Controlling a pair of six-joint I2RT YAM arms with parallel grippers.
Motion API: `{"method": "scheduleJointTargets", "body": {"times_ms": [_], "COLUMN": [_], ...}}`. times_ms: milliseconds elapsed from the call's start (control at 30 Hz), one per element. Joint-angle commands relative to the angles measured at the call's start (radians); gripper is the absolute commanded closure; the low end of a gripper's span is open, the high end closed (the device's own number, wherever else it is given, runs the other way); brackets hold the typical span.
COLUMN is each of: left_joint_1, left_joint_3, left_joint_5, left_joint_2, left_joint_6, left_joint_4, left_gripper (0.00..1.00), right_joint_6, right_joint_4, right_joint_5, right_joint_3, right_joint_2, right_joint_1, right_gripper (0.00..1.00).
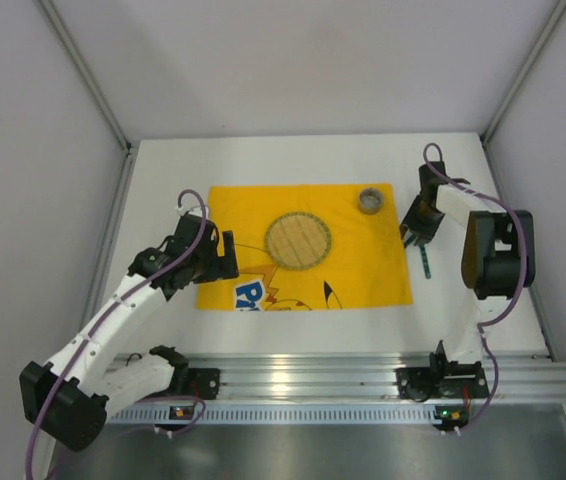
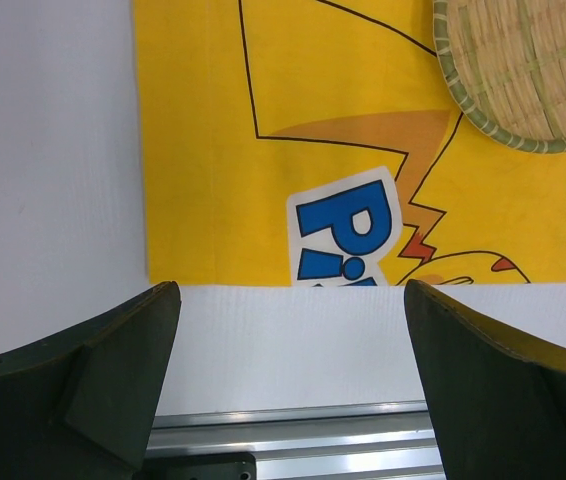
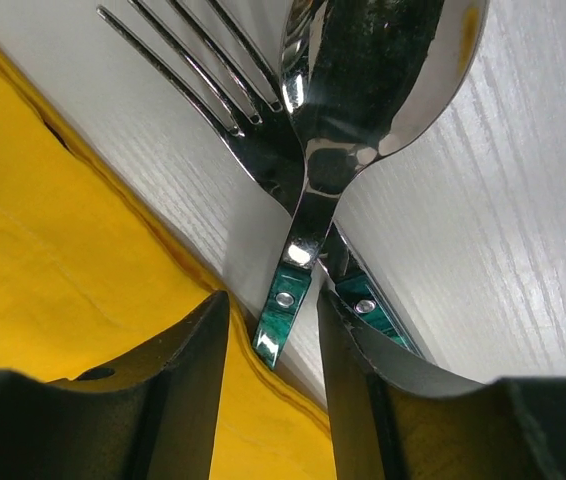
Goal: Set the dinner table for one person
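The white dinner table (image 1: 163, 190) carries a yellow cartoon placemat (image 1: 363, 275) with a round woven plate (image 1: 298, 239) at its middle and a small grey cup (image 1: 370, 199) at its far right corner. A spoon (image 3: 383, 70) and a fork (image 3: 203, 90), both green-handled, lie crossed on the table by the placemat's right edge; a green handle (image 1: 425, 262) shows in the top view. My right gripper (image 1: 414, 237) (image 3: 271, 300) is low over them, jaws slightly apart around the spoon's handle end without clamping it. My left gripper (image 1: 228, 255) (image 2: 288, 300) is open and empty over the placemat's near left part.
The aluminium rail (image 1: 313, 375) with both arm bases runs along the near edge. Grey walls and metal posts close in the table on the left, right and back. The placemat's near edge (image 2: 263, 283) and the woven plate (image 2: 533, 70) show in the left wrist view.
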Motion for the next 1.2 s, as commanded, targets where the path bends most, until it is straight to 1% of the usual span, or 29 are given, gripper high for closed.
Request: {"method": "scheduleJointTargets", "body": {"times_ms": [0,200,300,333,367,400,500,533,633,700,733,767,800,833,933,1033,1067,1133,1167], "left_joint_1": [0.005,0.005,0.005,0.005,0.005,0.005,0.005,0.005,0.005,0.005,0.005,0.005,0.005,0.005,0.005,0.005,0.005,0.005,0.005], "left_joint_3": [-0.004,-0.003,-0.001,-0.001,-0.001,-0.001,-0.001,-0.001,-0.001,0.002,0.003,0.003,0.003,0.011,0.037,0.049,0.051,0.049,0.046], "left_joint_5": [-0.013,-0.026,-0.027,-0.030,-0.030,-0.033,-0.033,-0.033,-0.029,-0.017,-0.013,-0.004,-0.001,-0.001,-0.013,-0.029,-0.029,-0.023,-0.018], "left_joint_2": [0.003,0.012,0.017,0.017,0.020,0.022,0.028,0.029,0.037,0.045,0.045,0.043,0.043,0.045,0.045,0.037,0.035,0.025,0.017], "left_joint_6": [-0.003,-0.008,-0.008,-0.009,-0.009,-0.011,-0.013,-0.013,-0.011,-0.006,-0.005,-0.003,0.003,0.004,0.018,0.035,0.038,0.035,0.037], "left_joint_4": [0.040,0.034,0.034,0.033,0.033,0.031,0.031,0.031,0.031,0.028,0.028,0.028,0.028,0.024,0.008,-0.003,-0.001,-0.003,0.001], "left_gripper": [0.01,0.01,0.01,0.01,0.01,0.01,0.01,0.01,0.01,0.01,0.01,0.01,0.01,0.01,0.01,0.01,0.01,0.01,0.02], "right_joint_6": [0.014,0.027,0.025,0.020,0.017,0.008,-0.004,-0.006,-0.027,-0.039,-0.042,-0.047,-0.059,-0.067,-0.084,-0.110,-0.122,-0.157,-0.170], "right_joint_4": [0.089,0.079,0.073,0.069,0.069,0.068,0.065,0.063,0.028,-0.033,-0.056,-0.093,-0.108,-0.125,-0.193,-0.216,-0.216,-0.216,-0.204], "right_joint_5": [0.008,0.023,0.025,0.025,0.026,0.028,0.032,0.035,0.086,0.172,0.207,0.262,0.285,0.301,0.315,0.330,0.321,0.316,0.266], "right_joint_3": [-0.038,-0.026,-0.026,-0.024,-0.022,-0.021,-0.018,-0.013,0.058,0.114,0.178,0.207,0.240,0.302,0.390,0.444,0.445,0.429,0.413], "right_joint_2": [-0.020,0.016,0.034,0.043,0.048,0.051,0.062,0.066,0.077,0.075,0.065,0.057,0.048,0.031,-0.003,-0.069,-0.104,-0.157,-0.174], "right_joint_1": [-0.056,-0.074,-0.074,-0.074,-0.073,-0.073,-0.069,-0.069,-0.074,-0.088,-0.097,-0.103,-0.105,-0.106,-0.096,-0.034,0.039,0.110,0.183], "right_gripper": [0.58,0.59,0.68,0.75,0.79,0.86,0.99,1.00,1.00,1.00,1.00,1.00,1.00,1.00,1.00,1.00,1.00,1.00,1.00]}}
